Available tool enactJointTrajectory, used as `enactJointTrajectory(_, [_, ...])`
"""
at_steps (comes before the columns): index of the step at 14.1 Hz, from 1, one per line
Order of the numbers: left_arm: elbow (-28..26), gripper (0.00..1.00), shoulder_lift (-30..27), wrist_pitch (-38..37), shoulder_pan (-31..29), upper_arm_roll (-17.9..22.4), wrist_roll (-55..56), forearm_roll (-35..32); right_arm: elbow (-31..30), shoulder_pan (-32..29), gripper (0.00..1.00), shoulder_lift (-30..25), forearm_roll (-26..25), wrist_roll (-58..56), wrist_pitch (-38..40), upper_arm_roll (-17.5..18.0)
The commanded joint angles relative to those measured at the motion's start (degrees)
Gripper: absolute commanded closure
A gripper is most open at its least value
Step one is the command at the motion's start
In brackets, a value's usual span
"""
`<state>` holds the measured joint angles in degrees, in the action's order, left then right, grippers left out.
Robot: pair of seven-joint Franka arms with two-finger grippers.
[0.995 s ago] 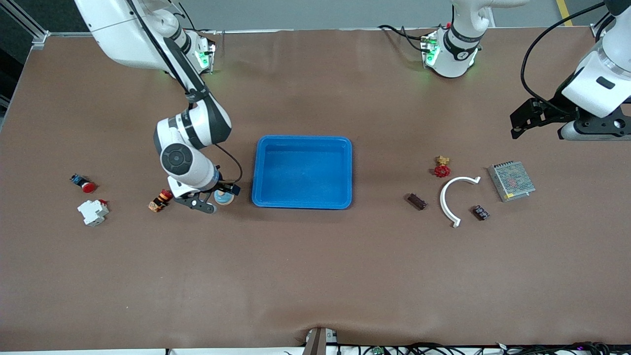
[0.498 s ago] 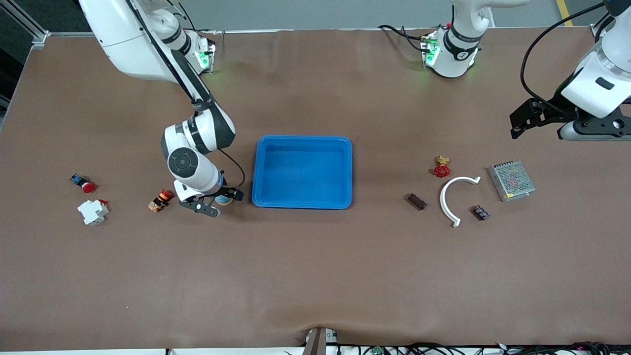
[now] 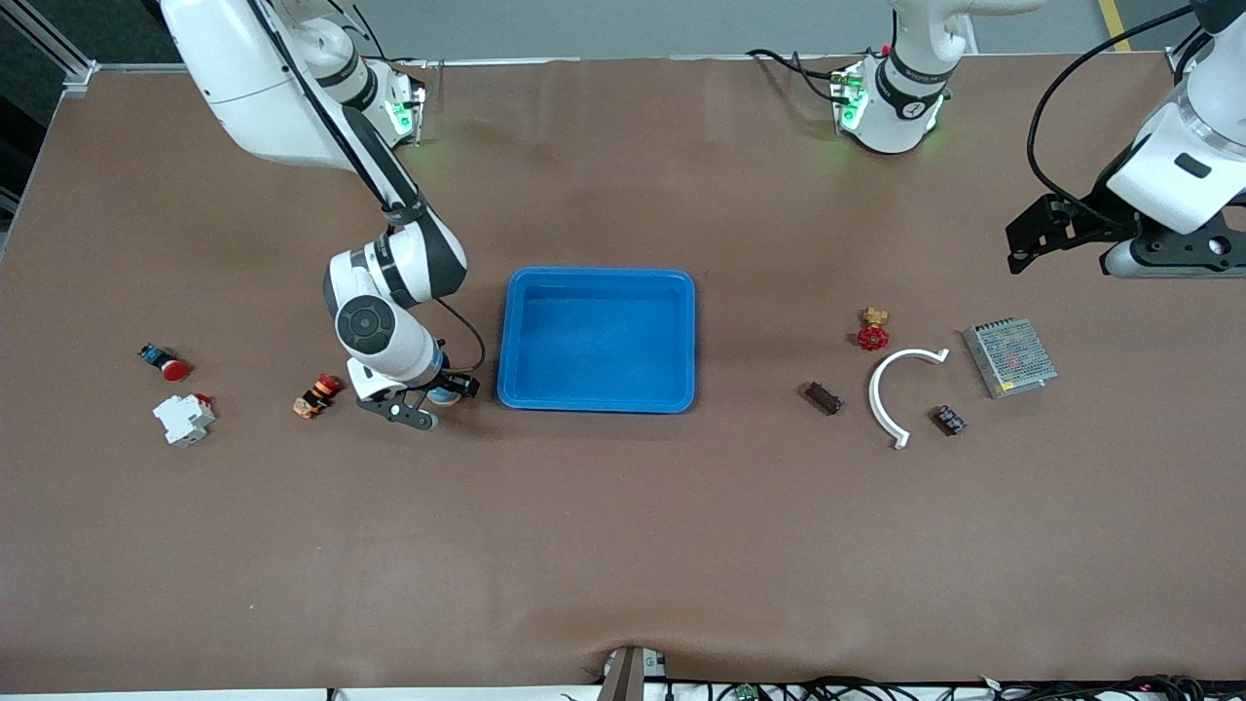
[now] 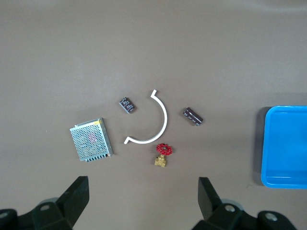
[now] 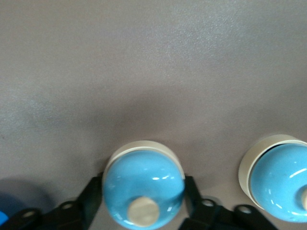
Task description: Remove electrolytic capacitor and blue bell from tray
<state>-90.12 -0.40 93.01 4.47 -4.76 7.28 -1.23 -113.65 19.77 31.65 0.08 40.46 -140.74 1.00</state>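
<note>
Brown table [image 3: 623,545], blue tray [image 3: 597,399] beside bell [image 5: 143,188]

The table [image 3: 623,545] is plain brown and the tray [image 3: 596,280] bright blue. The bell [image 5: 143,184] has a glossy light blue dome, a cream button and a cream rim. The capacitor [image 3: 823,397] is dark brown. The valve [image 3: 873,331] has a red wheel on a brass body, beside a white arc [image 3: 881,389]. The power supply [image 3: 1009,357] is silver with a fine mesh pattern. The breaker [image 3: 182,419] is white with 1 red tip, and the push button [image 3: 165,362] is red on blue
</note>
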Motion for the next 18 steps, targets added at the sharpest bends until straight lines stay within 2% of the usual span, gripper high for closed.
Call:
enactJointTrajectory(1, [0.2,0.0,-0.22,-0.72,0.02,0.1,-0.43,0.09,0.27,-0.79,1.0,-0.27,-0.34,1.02,0.55,0.23])
enactJointTrajectory(4, [0.2,0.0,-0.3,-0.72,0.02,0.1,-0.43,0.09,1.85,-1.58,1.0,-0.8,-0.34,0.24,0.73,0.14])
enactJointTrajectory(6, [0.29,0.0,-0.39,-0.72,0.02,0.02,-0.34,0.09,5.7,-2.63,1.0,-0.28,-0.34,-0.03,2.92,0.14])
enactJointTrajectory(14, [0.47,0.0,-0.22,-0.72,-0.07,0.1,-0.07,0.35,20.47,-3.6,1.0,10.52,-0.52,-0.03,3.55,0.14])
enactJointTrajectory(18, [0.64,0.0,-0.13,-0.72,-0.07,0.1,-0.6,0.18,24.87,-4.91,1.0,15.89,-0.26,-0.03,3.46,0.14])
